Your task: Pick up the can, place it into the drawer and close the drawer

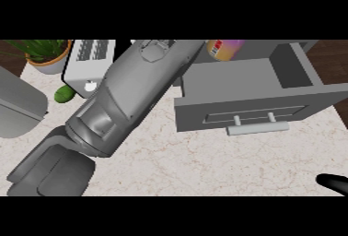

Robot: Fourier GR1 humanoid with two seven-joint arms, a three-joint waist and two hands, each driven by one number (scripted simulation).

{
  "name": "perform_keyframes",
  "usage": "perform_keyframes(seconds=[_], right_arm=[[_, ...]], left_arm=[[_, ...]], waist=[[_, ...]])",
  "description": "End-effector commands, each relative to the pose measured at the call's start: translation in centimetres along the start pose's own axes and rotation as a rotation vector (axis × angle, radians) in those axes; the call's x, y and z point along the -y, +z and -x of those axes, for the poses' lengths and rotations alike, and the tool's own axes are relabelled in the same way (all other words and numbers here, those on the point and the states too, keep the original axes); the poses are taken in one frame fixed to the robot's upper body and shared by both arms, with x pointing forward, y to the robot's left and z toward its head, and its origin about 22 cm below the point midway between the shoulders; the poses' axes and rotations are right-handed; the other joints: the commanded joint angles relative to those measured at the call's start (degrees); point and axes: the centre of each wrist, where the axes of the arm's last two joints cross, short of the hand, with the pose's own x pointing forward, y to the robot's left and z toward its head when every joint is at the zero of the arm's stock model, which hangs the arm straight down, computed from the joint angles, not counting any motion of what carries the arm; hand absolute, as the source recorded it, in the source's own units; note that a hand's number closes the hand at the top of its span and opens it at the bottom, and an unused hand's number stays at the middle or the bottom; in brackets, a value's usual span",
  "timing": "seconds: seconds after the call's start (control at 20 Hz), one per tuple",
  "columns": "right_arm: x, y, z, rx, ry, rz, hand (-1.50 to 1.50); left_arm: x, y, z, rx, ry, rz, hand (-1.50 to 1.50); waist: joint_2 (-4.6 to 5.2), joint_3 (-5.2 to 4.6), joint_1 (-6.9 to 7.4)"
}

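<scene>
across the marble counter (204,161) my left forearm (129,92) stretches up toward the open drawer (252,99). its hand is hidden, so i cannot tell its grasp. the can (224,48) sits at the drawer's back edge; placing looks under way, closing next. my right hand (334,183) barely shows, bottom right.

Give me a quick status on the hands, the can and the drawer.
Left arm stretched toward the open drawer, its hand hidden. Can at the drawer's back edge. Right hand barely in view, lower right. Nothing blocks the drawer.
</scene>
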Motion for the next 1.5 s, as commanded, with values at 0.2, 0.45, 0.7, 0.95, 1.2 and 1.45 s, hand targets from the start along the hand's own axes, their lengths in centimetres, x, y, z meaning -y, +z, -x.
perform_keyframes(seconds=[0.2,0.45,0.7,0.95,1.2,1.45], right_arm=[[-0.3,-1.0,0.5,0.036,0.040,-0.020,-1.50],[-0.7,-0.9,0.6,0.078,0.140,-0.082,-1.50],[-2.0,-2.4,-0.1,0.165,0.301,-0.127,-1.50],[-3.1,-4.6,0.3,0.202,0.498,-0.173,-1.50],[-5.1,-6.3,1.4,0.241,0.639,-0.199,-1.50],[-8.0,-7.4,6.2,0.214,0.768,-0.247,-1.50]], left_arm=[[0.2,-0.1,0.2,0.015,-0.007,-0.090,-1.50],[0.0,-0.2,0.4,0.039,0.014,-0.114,-1.50],[0.1,-0.3,-0.7,0.010,0.070,-0.098,-1.50],[-0.1,-0.5,-1.0,0.021,0.130,-0.099,-1.50],[0.1,-0.5,-1.2,0.027,0.128,-0.107,-1.50],[0.4,-0.5,-2.4,0.044,0.094,-0.095,-1.50]], waist=[[0.51,0.08,-1.23],[0.63,0.08,-1.02],[0.58,0.00,0.01],[1.11,-0.05,1.23],[0.55,-0.03,1.75],[0.37,0.00,3.71]])
